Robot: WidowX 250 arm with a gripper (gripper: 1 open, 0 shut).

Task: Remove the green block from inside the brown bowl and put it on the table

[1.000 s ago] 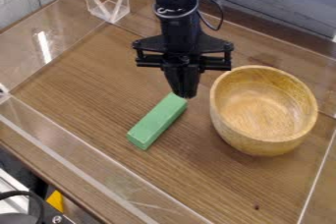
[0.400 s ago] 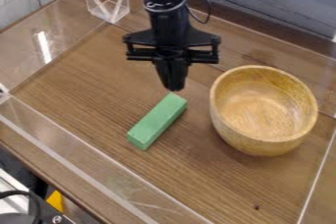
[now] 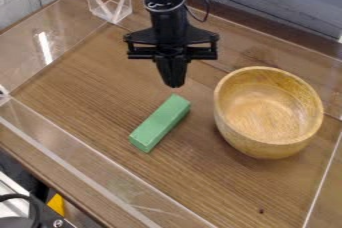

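Green block (image 3: 160, 122) lies on the worktop (image 3: 80, 92) outside the empty bowl (image 3: 270, 110); claw (image 3: 173, 80) closed, holding nothing; task looks done, next only retreat.

The upper arm is cut off by the top edge, only the wrist and gripper (image 3: 173, 80) being shown. The fingertips are merged into one dark point; no gap can be made out between them. A strip of table (image 3: 94, 82) behind the gripper is hidden by it. The clear acrylic walls (image 3: 60, 32) are lost to glare in places, and their far corners are cut by the frame. The outer underside of the brown bowl (image 3: 269, 112) is hidden by its own rim. The far faces of the green block (image 3: 160, 123) cannot be seen. Objects at the lower left corner are cropped and cannot be identified
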